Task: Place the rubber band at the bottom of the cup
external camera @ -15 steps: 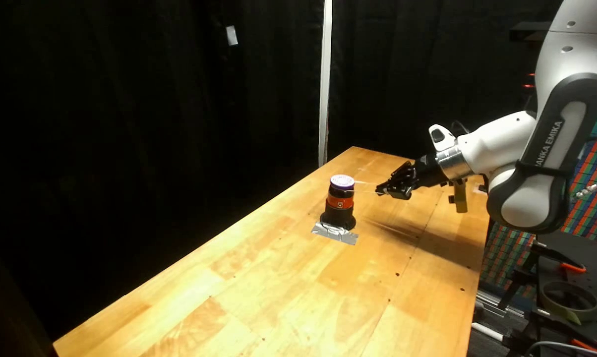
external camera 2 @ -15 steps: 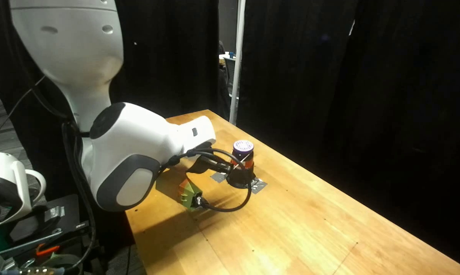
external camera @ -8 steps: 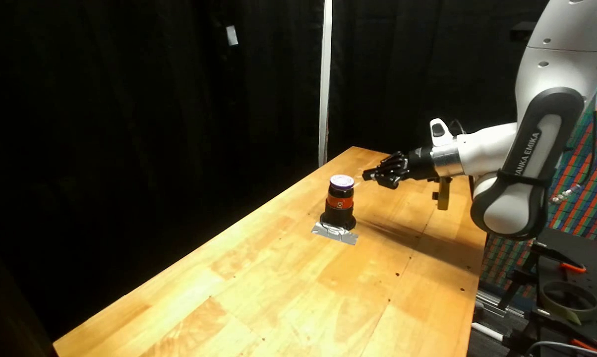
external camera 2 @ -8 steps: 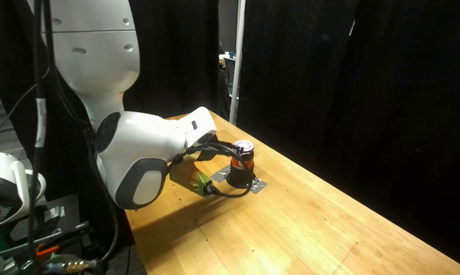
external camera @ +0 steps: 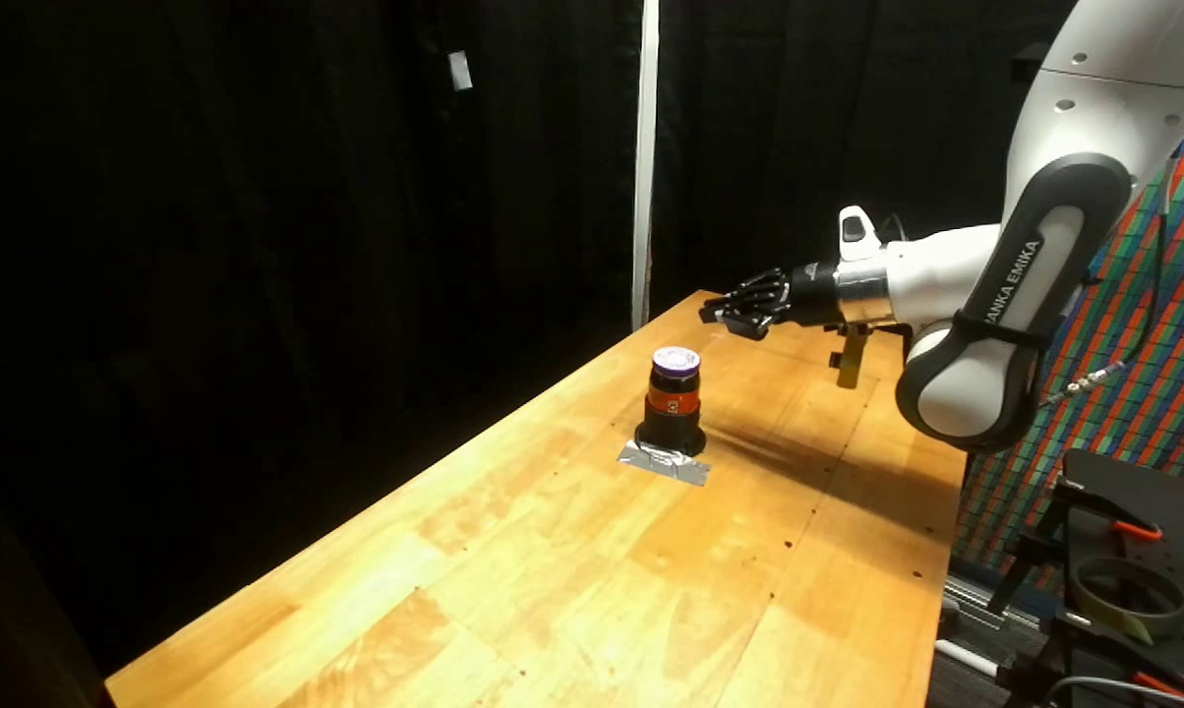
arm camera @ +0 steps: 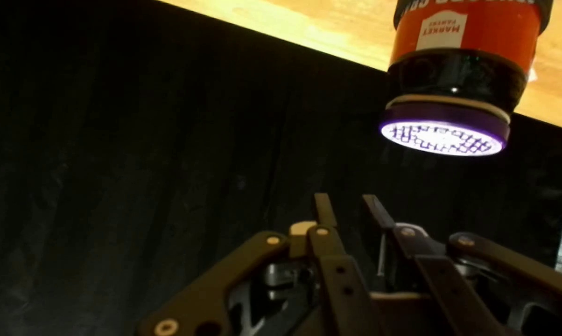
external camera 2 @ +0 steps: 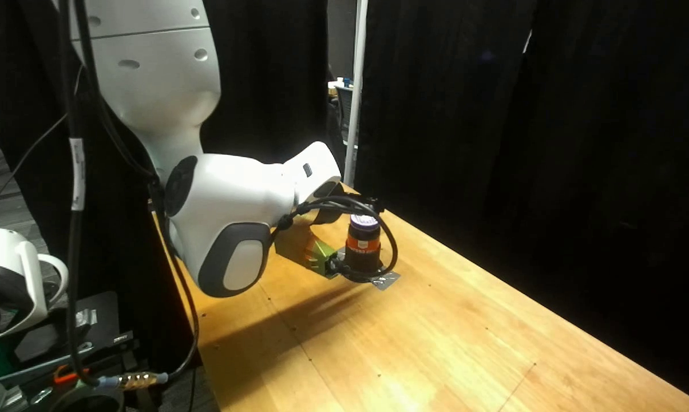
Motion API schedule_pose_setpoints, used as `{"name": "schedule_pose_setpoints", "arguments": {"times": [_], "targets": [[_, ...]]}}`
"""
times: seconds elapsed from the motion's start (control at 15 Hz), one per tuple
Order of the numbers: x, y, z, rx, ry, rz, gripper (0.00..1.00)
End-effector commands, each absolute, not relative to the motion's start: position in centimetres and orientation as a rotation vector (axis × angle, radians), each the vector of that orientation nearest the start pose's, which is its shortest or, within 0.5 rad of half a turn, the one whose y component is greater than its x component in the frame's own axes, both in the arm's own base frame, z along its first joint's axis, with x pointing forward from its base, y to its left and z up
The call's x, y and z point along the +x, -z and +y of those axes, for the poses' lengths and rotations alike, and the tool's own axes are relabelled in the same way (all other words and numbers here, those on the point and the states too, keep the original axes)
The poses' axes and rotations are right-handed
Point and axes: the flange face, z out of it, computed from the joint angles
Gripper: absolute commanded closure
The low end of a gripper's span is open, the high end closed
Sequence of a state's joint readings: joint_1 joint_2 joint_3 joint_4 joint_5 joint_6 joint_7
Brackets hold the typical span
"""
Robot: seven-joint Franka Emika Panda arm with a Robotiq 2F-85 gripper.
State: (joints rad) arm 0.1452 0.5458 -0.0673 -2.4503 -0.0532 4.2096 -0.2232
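My jaws stood slightly apart. Tan rubber band ringed the dark, orange-labelled cylindrical jar under its purple lid; silver tape presumably anchored its black base against tugging.

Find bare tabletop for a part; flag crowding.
Free, in both exterior views: wooden table from silver tape to the picture's bottom. Crowded: around the jar: tape at its base, gripper higher than its lid, cable crossing before it in an exterior view.
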Motion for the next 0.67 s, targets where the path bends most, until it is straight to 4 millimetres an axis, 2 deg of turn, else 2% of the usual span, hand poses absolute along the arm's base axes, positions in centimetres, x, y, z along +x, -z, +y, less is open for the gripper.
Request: {"name": "schedule_pose_setpoints", "arguments": {"times": [0.0, 0.13, 0.4, 0.47, 0.6], "targets": [[49.0, -25.3, 3.6, -2.760, 1.640, -0.519, 0.45], [48.2, -25.8, 3.1, -2.870, 1.470, -0.495, 0.30], [48.0, -27.1, 2.0, -3.041, 1.141, -0.433, 0.01], [48.1, -27.5, 1.5, -3.071, 1.057, -0.395, 0.00], [48.8, -28.7, -0.7, -3.102, 0.914, -0.351, 0.00]]}}
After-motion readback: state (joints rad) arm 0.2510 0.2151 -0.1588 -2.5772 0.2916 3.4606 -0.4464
